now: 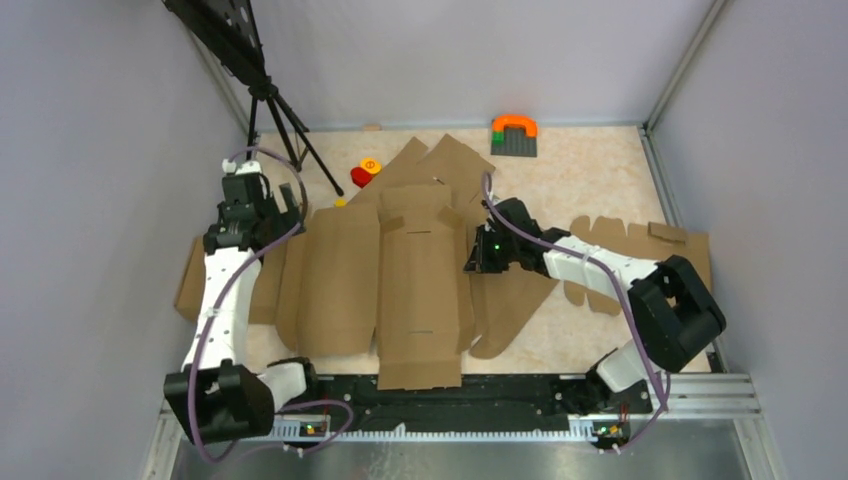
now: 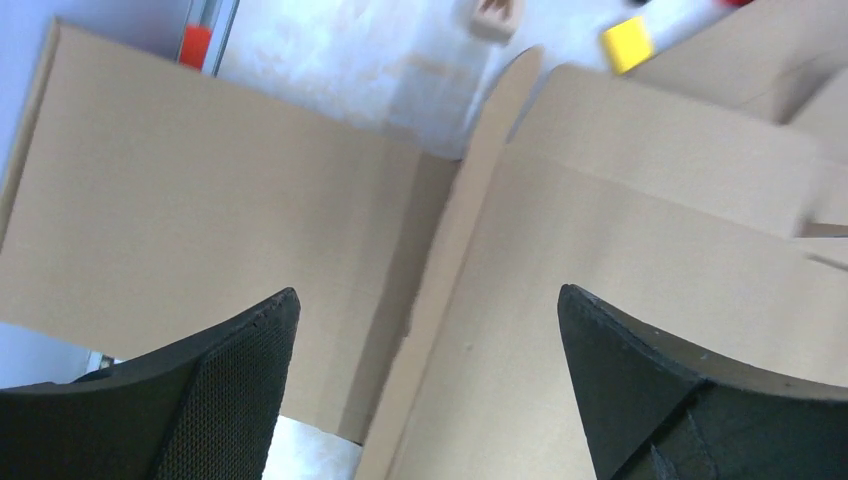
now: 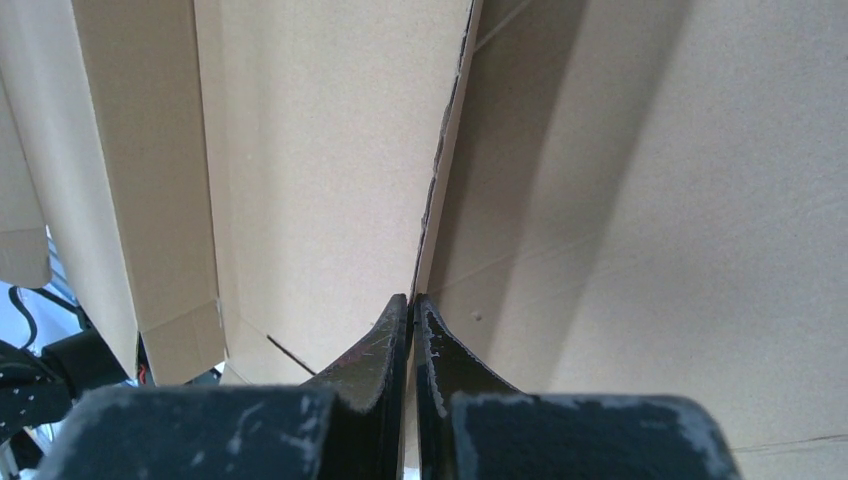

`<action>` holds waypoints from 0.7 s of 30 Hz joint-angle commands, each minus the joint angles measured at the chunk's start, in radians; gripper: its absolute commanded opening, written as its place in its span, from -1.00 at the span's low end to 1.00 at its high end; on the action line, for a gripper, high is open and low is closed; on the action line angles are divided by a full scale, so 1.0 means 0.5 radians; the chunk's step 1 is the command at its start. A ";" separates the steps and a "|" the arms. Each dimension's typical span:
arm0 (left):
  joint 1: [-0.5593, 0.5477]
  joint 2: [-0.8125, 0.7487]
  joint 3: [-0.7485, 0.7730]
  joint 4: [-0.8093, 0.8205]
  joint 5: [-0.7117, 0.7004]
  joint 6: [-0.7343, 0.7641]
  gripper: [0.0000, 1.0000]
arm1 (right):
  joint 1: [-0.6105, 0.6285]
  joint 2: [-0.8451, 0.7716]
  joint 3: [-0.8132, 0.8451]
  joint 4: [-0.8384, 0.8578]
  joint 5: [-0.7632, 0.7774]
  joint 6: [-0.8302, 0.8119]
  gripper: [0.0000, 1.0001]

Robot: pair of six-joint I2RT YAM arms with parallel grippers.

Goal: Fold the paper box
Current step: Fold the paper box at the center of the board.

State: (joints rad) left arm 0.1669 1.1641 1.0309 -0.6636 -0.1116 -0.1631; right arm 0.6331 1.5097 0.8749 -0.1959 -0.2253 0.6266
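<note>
From above, the paper box (image 1: 420, 290) lies spread across the middle of the desk and reaches its near edge. The left gripper (image 1: 288, 207) hangs over the box's left flap, toward the desk's left edge. The right gripper (image 1: 476, 258) sits at the box's right wall.

On the left wrist, the fingers (image 2: 240, 370) gape wide with nothing between them, cardboard below.

On the right wrist, the fingers (image 3: 385, 340) are pressed nearly together, pinching a thin upright edge of the box.
</note>
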 commanded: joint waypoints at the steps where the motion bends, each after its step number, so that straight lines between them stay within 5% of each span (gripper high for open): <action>1: -0.218 -0.130 0.225 -0.062 -0.126 -0.141 0.95 | 0.041 0.020 0.140 -0.003 0.000 -0.071 -1.00; 4: -0.433 -0.081 0.260 0.086 0.079 -0.233 0.78 | 0.043 0.042 0.162 -0.026 0.012 -0.092 -1.00; 11: -0.779 0.447 0.423 0.344 0.324 -0.261 0.72 | 0.097 0.123 0.257 -0.110 0.097 -0.134 -1.00; 21: -0.852 1.189 1.013 0.449 0.573 -0.089 0.49 | 0.160 0.233 0.370 -0.219 0.186 -0.173 -1.00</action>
State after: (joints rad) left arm -0.2588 1.6951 1.4097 -0.5137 0.1051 -0.2539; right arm 0.6880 1.6112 0.9955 -0.3008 -0.1341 0.5606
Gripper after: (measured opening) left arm 0.758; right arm 0.007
